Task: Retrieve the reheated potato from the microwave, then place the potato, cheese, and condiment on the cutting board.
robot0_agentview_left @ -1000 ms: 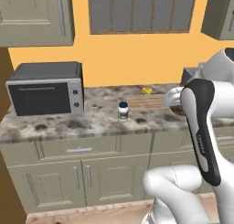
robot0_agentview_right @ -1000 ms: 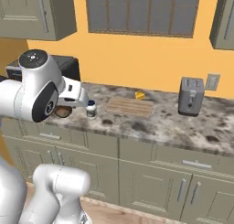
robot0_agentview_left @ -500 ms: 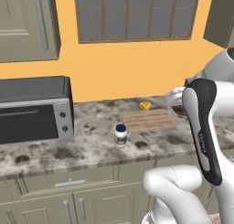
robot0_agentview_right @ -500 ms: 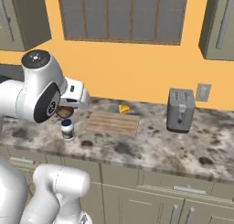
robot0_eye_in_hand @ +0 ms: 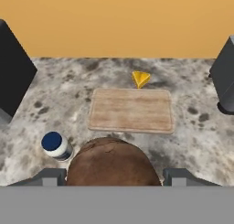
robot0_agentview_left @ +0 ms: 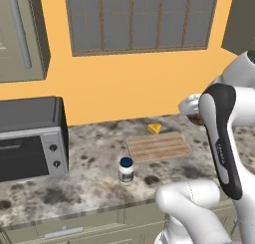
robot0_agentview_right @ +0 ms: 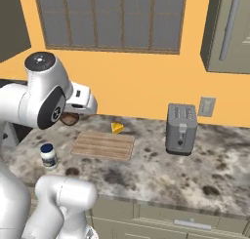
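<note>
My gripper [robot0_eye_in_hand: 113,177] is shut on the potato [robot0_eye_in_hand: 109,161], a rough dark brown lump that bulges between the two finger tips. In the right base view the potato [robot0_agentview_right: 70,119] hangs under the hand, above the counter's left part. Below and ahead of it lies the tan cutting board [robot0_eye_in_hand: 131,110] [robot0_agentview_left: 158,146] [robot0_agentview_right: 103,145], bare. The yellow cheese [robot0_eye_in_hand: 140,78] [robot0_agentview_left: 155,128] [robot0_agentview_right: 117,128] rests on the counter just behind the board. The condiment [robot0_eye_in_hand: 57,146] [robot0_agentview_left: 126,169] [robot0_agentview_right: 48,155], a white jar with a blue lid, stands in front of the board's left corner. The microwave is at the counter's left.
The grey microwave with two knobs stands at the counter's left, and its dark side [robot0_eye_in_hand: 11,77] shows in the hand view. A metal toaster [robot0_agentview_right: 181,128] stands right of the board. Wall cabinets hang at both sides and a window above.
The whole picture has shifted, so the base has driven along the counter and closer to the board. The potato stays in my gripper, and the counter's things have not moved.
</note>
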Tool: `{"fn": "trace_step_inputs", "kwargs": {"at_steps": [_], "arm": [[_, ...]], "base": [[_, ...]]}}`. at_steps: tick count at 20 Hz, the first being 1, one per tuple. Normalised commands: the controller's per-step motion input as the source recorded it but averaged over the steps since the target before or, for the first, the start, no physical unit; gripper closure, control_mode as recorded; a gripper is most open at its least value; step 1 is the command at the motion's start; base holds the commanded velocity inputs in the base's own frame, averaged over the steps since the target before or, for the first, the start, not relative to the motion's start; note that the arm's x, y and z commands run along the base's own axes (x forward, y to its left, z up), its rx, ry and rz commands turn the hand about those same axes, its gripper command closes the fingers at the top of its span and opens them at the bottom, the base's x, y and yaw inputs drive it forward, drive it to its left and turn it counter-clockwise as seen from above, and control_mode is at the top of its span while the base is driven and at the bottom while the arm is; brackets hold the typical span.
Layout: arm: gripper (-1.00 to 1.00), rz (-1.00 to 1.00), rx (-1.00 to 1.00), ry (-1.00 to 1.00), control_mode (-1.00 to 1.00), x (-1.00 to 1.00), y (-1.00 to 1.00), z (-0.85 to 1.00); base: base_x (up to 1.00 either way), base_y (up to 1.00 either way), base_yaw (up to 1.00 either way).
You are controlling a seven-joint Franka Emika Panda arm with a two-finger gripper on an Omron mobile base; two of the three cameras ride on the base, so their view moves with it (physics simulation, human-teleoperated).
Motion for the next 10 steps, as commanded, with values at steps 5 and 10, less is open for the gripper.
{"fn": "trace_step_inputs", "kwargs": {"at_steps": [5, 10], "arm": [[1.0, 0.0, 0.01, 0.01, -1.0, 0.17, -0.13, -0.01], [1.0, 0.0, 0.01, 0.07, -1.0, 0.69, -0.24, -0.42]], "base": [[0.26, -0.14, -0.03], [0.0, 0.0, 0.0]]}}
